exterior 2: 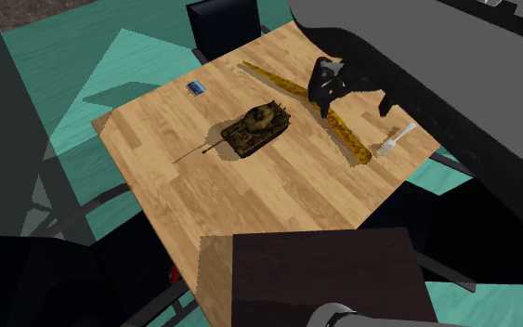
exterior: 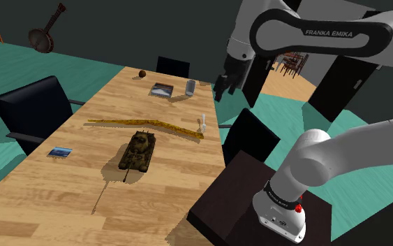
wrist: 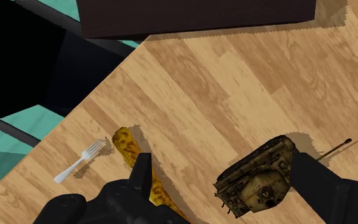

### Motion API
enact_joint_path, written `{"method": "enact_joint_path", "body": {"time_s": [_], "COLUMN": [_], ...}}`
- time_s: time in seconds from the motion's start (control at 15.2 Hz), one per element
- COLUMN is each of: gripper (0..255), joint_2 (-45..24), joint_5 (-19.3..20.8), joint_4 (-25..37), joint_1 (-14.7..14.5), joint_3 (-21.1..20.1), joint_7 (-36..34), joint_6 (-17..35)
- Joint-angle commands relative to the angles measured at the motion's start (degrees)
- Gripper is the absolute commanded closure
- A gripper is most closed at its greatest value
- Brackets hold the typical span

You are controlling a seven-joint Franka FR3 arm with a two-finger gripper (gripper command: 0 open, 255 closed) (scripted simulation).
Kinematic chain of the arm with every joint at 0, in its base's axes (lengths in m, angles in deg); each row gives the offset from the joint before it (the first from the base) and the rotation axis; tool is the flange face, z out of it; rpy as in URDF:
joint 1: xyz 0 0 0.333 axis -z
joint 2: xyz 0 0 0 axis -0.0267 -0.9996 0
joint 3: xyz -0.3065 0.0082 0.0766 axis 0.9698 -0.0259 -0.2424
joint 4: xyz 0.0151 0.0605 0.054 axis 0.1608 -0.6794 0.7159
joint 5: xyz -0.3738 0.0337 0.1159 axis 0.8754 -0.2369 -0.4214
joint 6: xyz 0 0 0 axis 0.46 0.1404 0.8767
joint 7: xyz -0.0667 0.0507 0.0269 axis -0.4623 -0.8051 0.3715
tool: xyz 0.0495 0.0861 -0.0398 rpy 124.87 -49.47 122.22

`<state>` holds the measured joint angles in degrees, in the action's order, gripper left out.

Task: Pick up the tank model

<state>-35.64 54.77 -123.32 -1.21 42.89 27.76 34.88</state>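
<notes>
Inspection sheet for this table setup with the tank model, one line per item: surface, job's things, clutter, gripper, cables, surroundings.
Surface: wooden table, bare light planks in front.
Job's things: camouflaged tank model, upright near the table's middle, touching nothing else.
Clutter: long yellow spotted bat beyond the tank; white fork by its thick end; small blue card; picture, grey cylinder and brown ball at the far end.
Gripper: black gripper open, above the table, holding nothing.
Cables: nothing seen.
Surroundings: black chairs, banjo on the wall, teal floor.
</notes>
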Motion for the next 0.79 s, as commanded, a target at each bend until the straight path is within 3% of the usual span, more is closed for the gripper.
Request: {"method": "enact_joint_path", "body": {"time_s": [0.0,0.4,0.73], "gripper": [0,0,0], "joint_2": [-1.8,-10.3,-20.1], "joint_5": [-1.3,-3.8,-3.8], "joint_4": [-1.4,-2.6,-0.7], "joint_1": [0.0,0.5,1.7], "joint_3": [-2.2,-9.0,-14.3], "joint_7": [-4.6,-17.8,-29.2], "joint_6": [3.0,12.0,19.3]}}
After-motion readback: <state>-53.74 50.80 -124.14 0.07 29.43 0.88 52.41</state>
